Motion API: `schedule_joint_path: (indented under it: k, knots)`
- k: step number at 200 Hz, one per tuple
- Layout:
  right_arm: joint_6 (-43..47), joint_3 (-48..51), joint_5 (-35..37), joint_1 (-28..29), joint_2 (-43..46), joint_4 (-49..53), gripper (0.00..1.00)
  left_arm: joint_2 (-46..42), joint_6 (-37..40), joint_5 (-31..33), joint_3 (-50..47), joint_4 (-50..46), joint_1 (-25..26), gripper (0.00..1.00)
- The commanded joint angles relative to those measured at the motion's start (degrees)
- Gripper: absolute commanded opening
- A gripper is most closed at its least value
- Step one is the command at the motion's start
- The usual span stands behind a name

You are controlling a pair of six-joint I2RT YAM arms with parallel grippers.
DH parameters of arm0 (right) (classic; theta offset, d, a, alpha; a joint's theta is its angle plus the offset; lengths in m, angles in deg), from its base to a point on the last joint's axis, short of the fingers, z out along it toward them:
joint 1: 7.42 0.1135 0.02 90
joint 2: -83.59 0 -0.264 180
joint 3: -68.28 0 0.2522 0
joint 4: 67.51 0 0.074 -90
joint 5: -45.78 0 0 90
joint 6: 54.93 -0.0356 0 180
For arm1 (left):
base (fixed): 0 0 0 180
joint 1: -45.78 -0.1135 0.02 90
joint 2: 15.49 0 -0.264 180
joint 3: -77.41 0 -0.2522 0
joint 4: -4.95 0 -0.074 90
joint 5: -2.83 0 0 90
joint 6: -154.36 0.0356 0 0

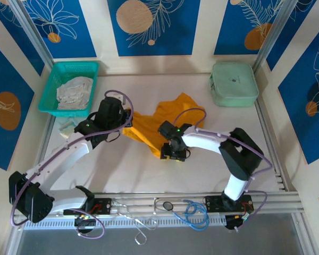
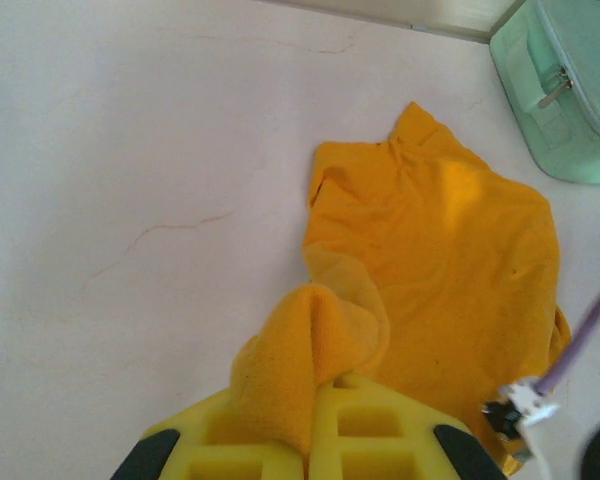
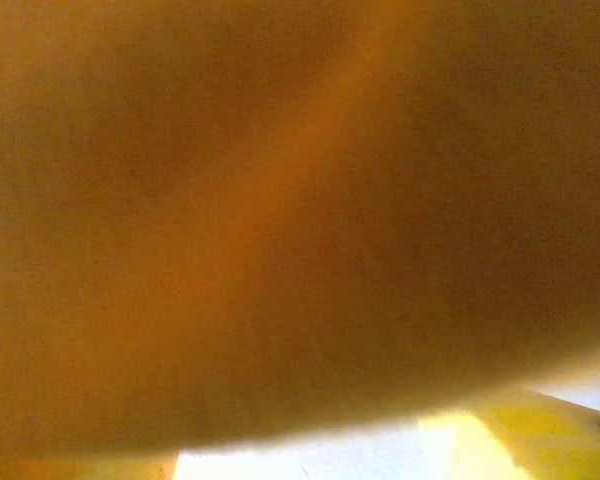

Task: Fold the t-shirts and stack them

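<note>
A mustard-orange t-shirt (image 1: 162, 119) lies crumpled in the middle of the white table. My left gripper (image 1: 125, 125) is at the shirt's left edge; in the left wrist view its yellow jaws (image 2: 318, 400) are shut on a bunched fold of the orange cloth (image 2: 440, 250). My right gripper (image 1: 173, 151) is at the shirt's near edge. In the right wrist view, orange cloth (image 3: 280, 200) hangs close over the lens and hides the tips. One yellow finger (image 3: 540, 435) shows at the bottom right, well apart from the other, with bare table between them. A pale whitish-grey garment (image 1: 74, 91) lies in the basket.
A teal mesh basket (image 1: 52, 79) stands at the back left, with a pale cloth (image 1: 66, 126) on the table just in front of it. A mint-green case (image 1: 234, 84) sits at the back right. Patterned blue walls close in the table's sides.
</note>
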Motion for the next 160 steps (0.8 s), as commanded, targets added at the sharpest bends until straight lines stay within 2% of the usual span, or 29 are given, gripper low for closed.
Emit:
schedule_joint_path:
  k: [1, 17, 31, 58, 81, 109, 160]
  knots:
    - [-1.1, -5.2, 3.5, 0.9, -4.4, 1.2, 0.59, -0.5, 1.6, -0.1, 2.5, 0.9, 0.4, 0.00]
    - [-1.3, -7.4, 6.2, 1.2, -7.0, 2.7, 0.46, -0.7, 1.9, -0.1, 2.7, 0.7, 0.4, 0.00]
    - [-1.8, -7.4, 8.4, 1.1, -7.4, 3.1, 0.27, -0.9, 2.2, 0.0, 2.9, 0.3, 0.4, 0.00]
    - [-2.0, -6.0, 11.5, 0.2, -5.4, 4.9, 0.00, -1.7, 3.0, 1.0, 2.9, -0.1, 0.3, 0.00]
    - [-1.8, -3.6, 15.3, -1.4, -0.7, 8.3, 0.00, -1.9, 4.5, 3.5, 3.4, -1.1, 0.4, 0.00]
    - [-1.2, 0.7, 20.5, -5.2, 9.0, 13.8, 0.00, -1.6, 7.3, 6.7, 4.3, -2.6, 0.4, 0.00]
    - [1.6, 6.4, 21.8, -15.1, 29.4, 20.0, 0.00, -0.4, 9.9, 8.3, 5.3, -3.2, 0.3, 0.00]
